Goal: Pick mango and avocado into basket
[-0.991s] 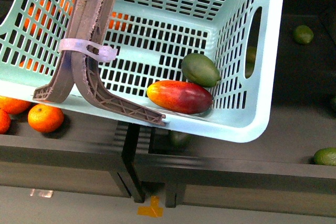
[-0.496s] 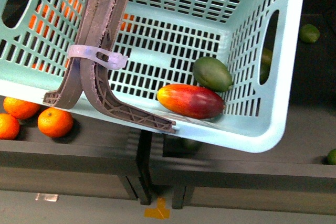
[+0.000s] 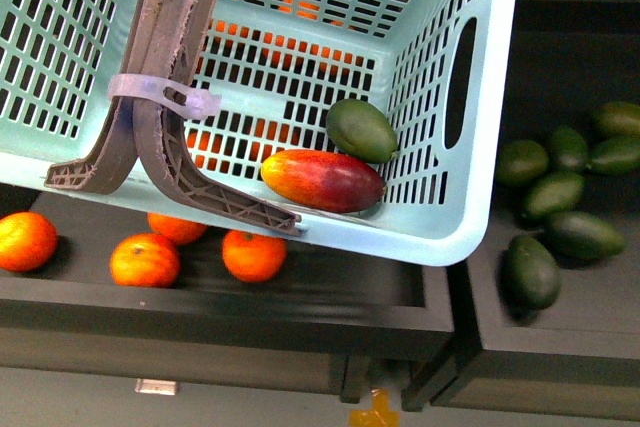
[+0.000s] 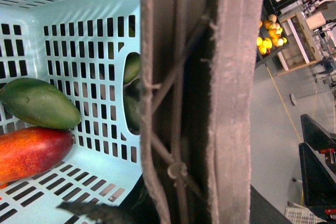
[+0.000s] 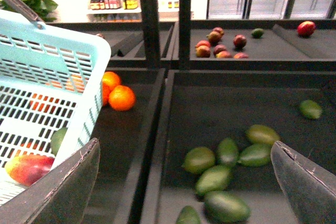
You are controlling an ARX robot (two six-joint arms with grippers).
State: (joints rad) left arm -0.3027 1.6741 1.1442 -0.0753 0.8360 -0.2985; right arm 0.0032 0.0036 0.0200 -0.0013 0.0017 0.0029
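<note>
From the front I see the basket (image 3: 440, 237) with the mango (image 3: 322, 180) on its floor and the avocado (image 3: 361, 130) touching it; oranges (image 3: 145, 259) lie below the basket. My left wrist view is filled by the basket handle (image 4: 210, 98); I cannot tell that pincer's state. My right gripper (image 5: 184, 182) stands wide, empty, over loose avocados (image 5: 228, 153).
</note>
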